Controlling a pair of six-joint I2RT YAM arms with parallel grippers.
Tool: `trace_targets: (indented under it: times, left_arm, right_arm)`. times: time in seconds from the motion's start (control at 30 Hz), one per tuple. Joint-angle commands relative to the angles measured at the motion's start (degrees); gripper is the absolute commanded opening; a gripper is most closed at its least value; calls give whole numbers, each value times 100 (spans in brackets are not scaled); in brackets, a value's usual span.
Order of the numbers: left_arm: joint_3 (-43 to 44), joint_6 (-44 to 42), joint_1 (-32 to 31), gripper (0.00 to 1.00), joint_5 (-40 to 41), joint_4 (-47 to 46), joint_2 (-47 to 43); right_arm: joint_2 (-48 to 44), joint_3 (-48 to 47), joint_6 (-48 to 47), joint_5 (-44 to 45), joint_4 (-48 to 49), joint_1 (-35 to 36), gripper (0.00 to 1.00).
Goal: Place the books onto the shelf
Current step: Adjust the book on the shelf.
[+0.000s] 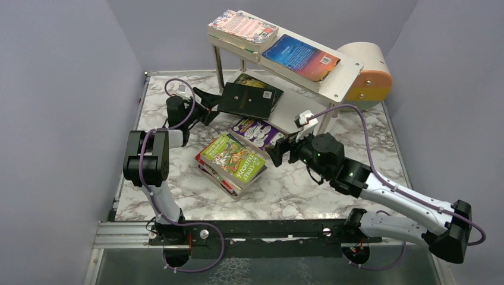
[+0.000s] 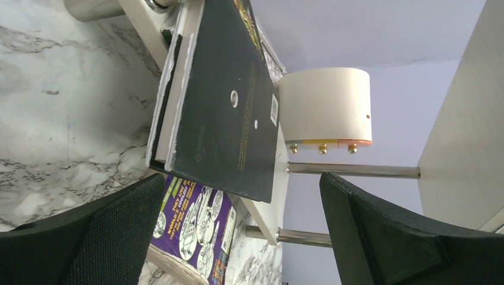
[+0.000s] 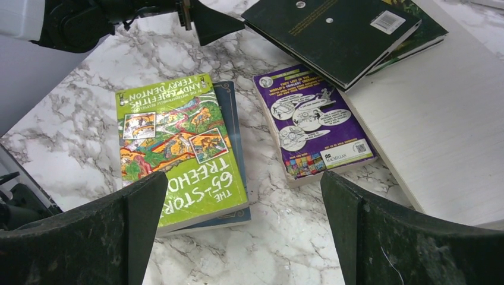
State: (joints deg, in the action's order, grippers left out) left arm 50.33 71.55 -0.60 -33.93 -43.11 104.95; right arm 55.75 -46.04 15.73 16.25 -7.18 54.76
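The shelf [image 1: 343, 75] stands at the back. Its top board carries a pink-patterned stack [image 1: 242, 27] and a blue book [image 1: 300, 57]. A black book [image 1: 249, 98] lies on a green one on the lower board [image 3: 440, 119], overhanging its left end. My left gripper [image 1: 205, 104] is open just left of the black book [image 2: 226, 101], holding nothing. A purple book [image 1: 257, 130] lies on the table against the lower board. A green-covered stack [image 1: 232, 159] lies nearer. My right gripper [image 1: 284, 151] hovers open over the table just right of the green book [image 3: 178, 148] and the purple book [image 3: 312, 124].
A round beige-and-orange box [image 1: 368, 74] sits behind the shelf's right end. Thin metal shelf legs [image 2: 350, 171] stand beside the left gripper's far finger [image 2: 404, 237]. Purple walls close in the marble table [image 1: 309, 190] on both sides.
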Motion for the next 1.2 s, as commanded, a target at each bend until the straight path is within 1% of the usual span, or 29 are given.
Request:
trace_targets:
  times: [0.0, 0.47, 1.17]
  left_arm:
    - [242, -229, -21, 99, -332, 212, -130]
    - [646, -229, -96, 99, -382, 318, 119]
    - [1645, -102, -316, 99, -196, 319, 1006]
  right_arm:
    - [134, -119, -71, -216, 186, 30, 100]
    - [121, -70, -18, -91, 192, 33, 100]
    - [38, -6, 1, -26, 137, 28, 100]
